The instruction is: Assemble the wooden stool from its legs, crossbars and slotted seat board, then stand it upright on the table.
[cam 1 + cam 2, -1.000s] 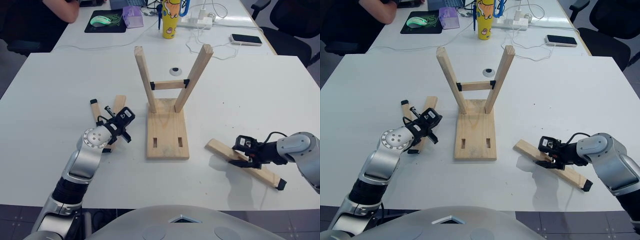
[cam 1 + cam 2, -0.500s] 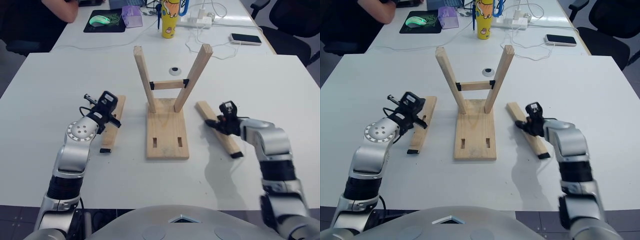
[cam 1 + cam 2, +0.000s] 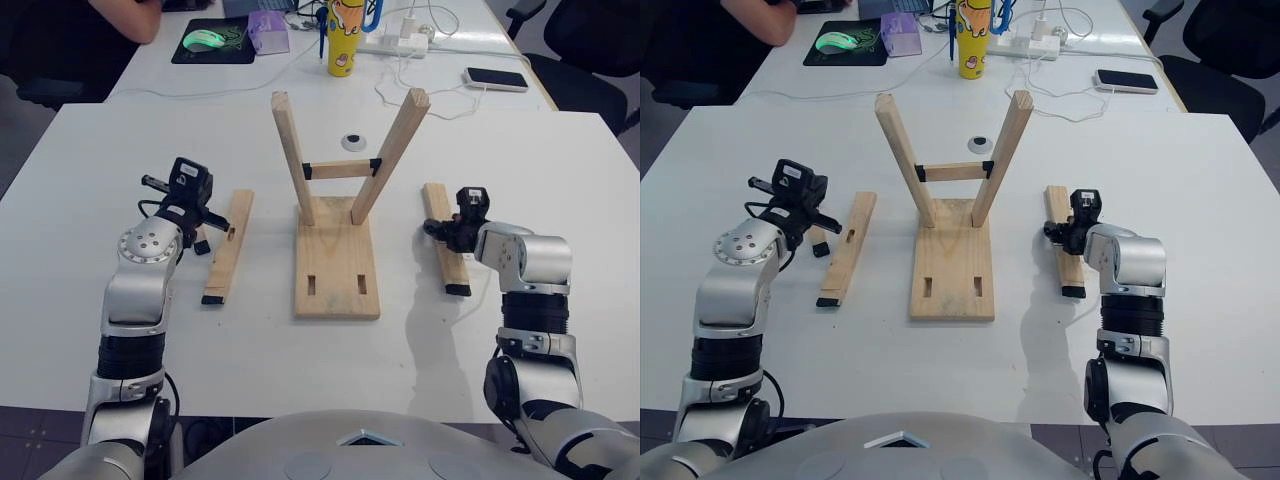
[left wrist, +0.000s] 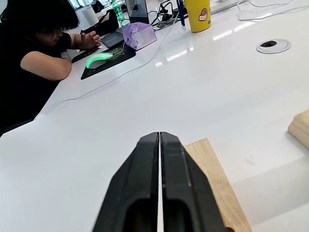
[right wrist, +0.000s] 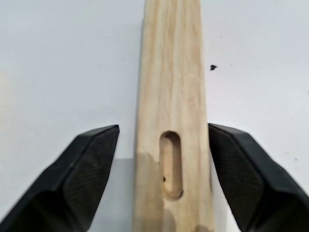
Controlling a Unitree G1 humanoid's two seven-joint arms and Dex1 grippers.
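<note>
Leg pair (image 3: 293, 150) with crossbar (image 3: 340, 169) slotted into seat board (image 3: 336, 270). Right claw (image 5: 163, 129) gapes astride one loose leg (image 5: 171, 72); left claw (image 4: 160, 145) closed, empty.

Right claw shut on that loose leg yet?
No: in the right wrist view the right claw is open, its fingers straddling the loose leg with bare table showing beside one finger.

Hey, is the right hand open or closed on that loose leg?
Open: the right hand has its fingers spread either side of the loose leg.
</note>
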